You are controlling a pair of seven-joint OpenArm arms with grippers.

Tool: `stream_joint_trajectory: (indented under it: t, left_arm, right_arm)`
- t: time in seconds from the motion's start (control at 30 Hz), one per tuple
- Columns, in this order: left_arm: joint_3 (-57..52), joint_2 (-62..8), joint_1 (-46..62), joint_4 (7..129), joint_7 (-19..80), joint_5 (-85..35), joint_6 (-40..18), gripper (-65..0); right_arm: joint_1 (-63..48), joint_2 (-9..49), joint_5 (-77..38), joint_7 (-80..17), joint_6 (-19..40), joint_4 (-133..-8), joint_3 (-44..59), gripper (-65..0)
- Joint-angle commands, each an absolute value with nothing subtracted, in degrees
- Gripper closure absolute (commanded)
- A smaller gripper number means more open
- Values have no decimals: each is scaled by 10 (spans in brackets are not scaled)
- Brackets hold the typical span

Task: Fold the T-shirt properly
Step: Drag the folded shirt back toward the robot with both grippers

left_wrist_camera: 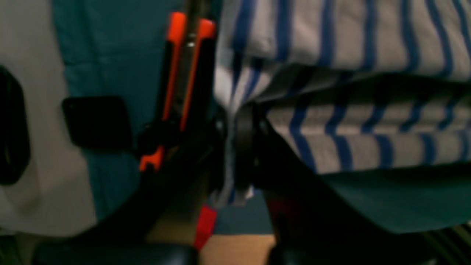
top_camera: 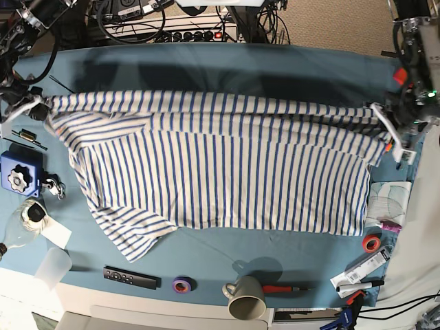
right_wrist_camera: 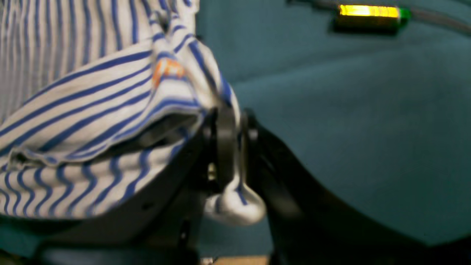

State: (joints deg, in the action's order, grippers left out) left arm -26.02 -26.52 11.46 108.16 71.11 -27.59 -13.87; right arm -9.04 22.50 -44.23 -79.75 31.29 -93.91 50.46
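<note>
My left gripper is clamped tight on a bunched edge of the T-shirt, and my right gripper is pinched closed on the opposite edge, a small wad of striped cloth poking out below its jaws. Between them I see the shirt's upper edge stretched taut and raised across the teal table cloth, while the rest drapes down onto it. Nearer the front edge sit a mug, a remote and a tape roll.
</note>
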Motion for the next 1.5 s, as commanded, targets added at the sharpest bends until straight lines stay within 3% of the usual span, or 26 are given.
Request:
stream_joint_trajectory:
  t: [0.0,0.2,0.6,0.73,0.8,0.93,1.23,1.47]
  left_arm:
    - [-283,-280,119,1089,711,-263,-138,0]
    - [-321,-280,168,1089,722,-332,-166,0]
    - [-322,-279,192,1089,724,-333,-166,0]
    - [-322,-279,192,1089,724,-333,-184,0]
    - [-322,-279,192,1089,724,-333,-192,-65]
    - [-322,-279,192,1089,724,-333,-192,-163]
    - [-322,-279,190,1089,715,-332,-192,-166]
    - [-322,-279,162,1105,626,-333,-194,-166]
  right_arm:
    - [-96,243,-430,-788,310,-950,514,0]
    - [-134,243,-452,-795,310,-950,514,0]
    - [-136,243,-454,-800,331,-950,514,0]
    - [-136,243,-454,-800,343,-950,514,-147]
    - [-136,243,-454,-800,343,-950,514,-198]
    - [-136,243,-454,-800,343,-950,514,-201]
    - [-133,244,-472,-800,338,-950,514,-200]
    - [-117,244,-540,-764,339,-950,514,-200]
